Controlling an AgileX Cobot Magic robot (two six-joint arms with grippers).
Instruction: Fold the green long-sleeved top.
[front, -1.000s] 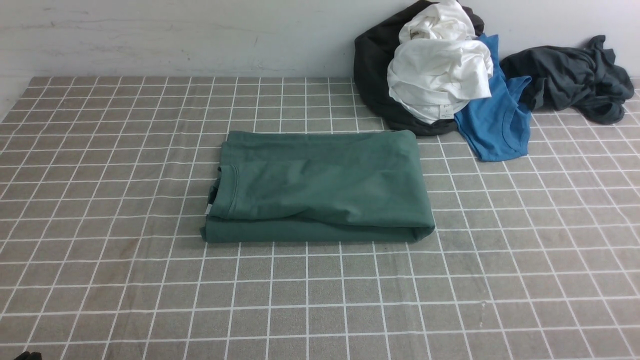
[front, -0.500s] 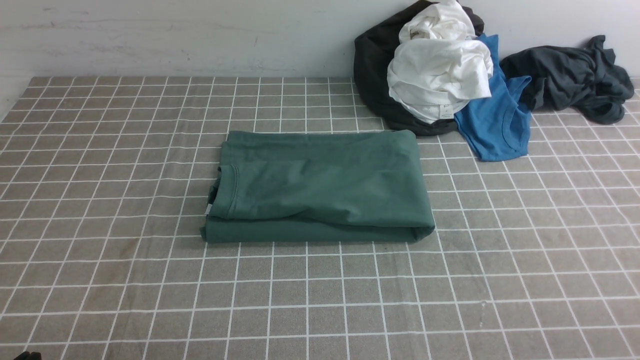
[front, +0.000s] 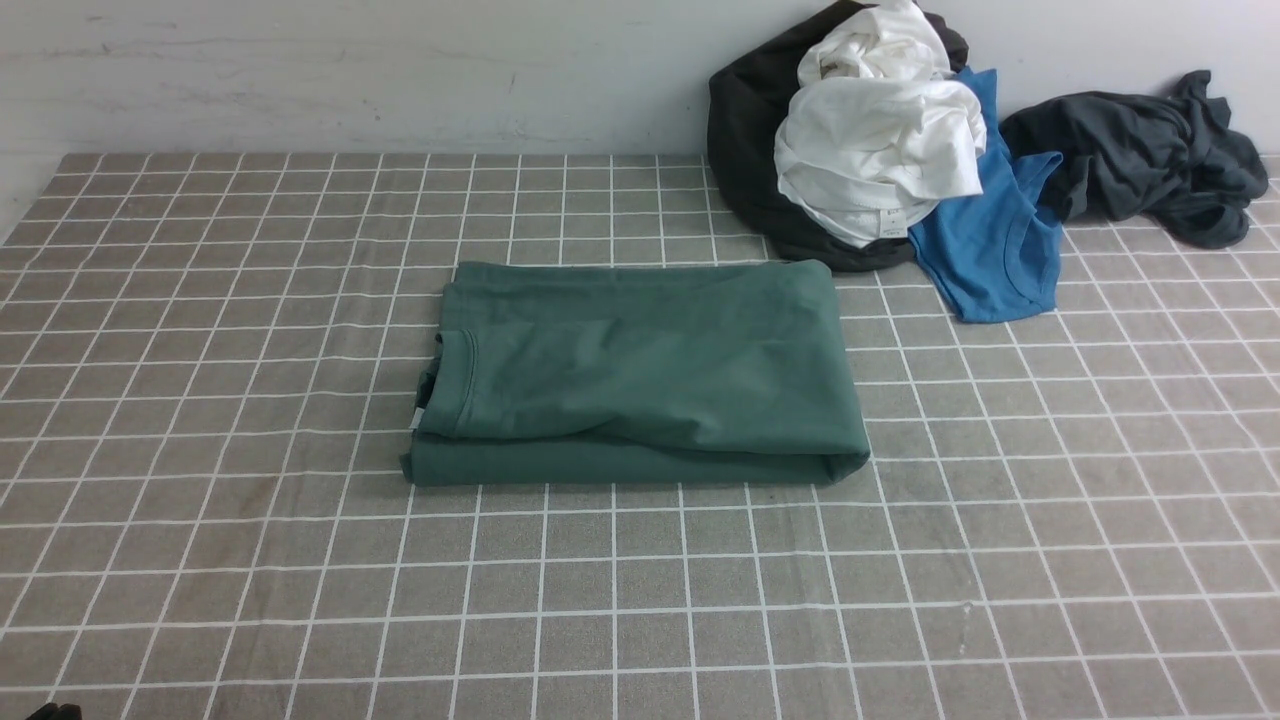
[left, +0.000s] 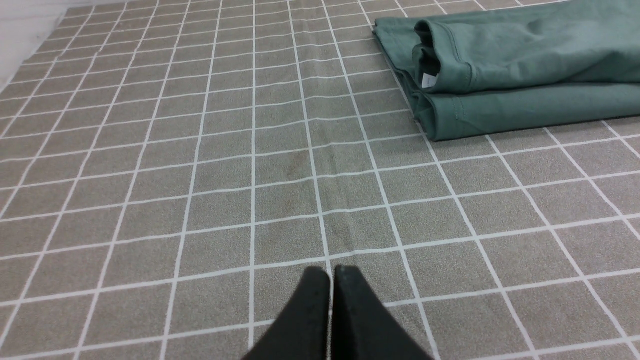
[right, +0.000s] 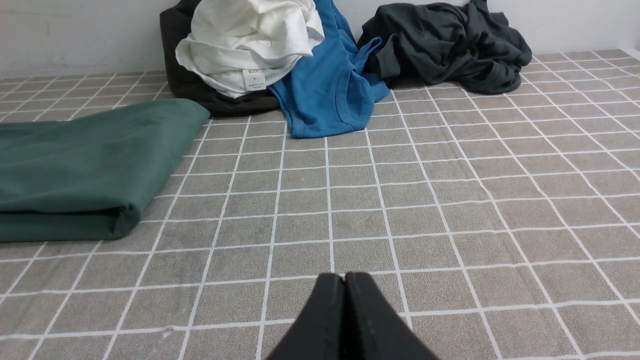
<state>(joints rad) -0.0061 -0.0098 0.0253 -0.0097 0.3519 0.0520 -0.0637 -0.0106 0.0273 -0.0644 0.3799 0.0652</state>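
Your green long-sleeved top (front: 640, 375) lies folded into a compact rectangle, collar at nine o'clock. Left gripper (left: 331, 272) and right gripper (right: 345, 277) sit pressed together, empty, well apart from it, so folding looks finished.

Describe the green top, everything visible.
The green top is dark forest green, matte knit, cotton-like. It lies folded into a flat, layered rectangle mid-table on the checked cloth, ribbed crew neck at the robot's left end with a white tag peeking out, a rounded fold at the right end. Soft wrinkles cross the upper layer; no sleeves stick out. Its far right corner reaches the dark garment in the pile; contact is unclear. Neither gripper touches it.
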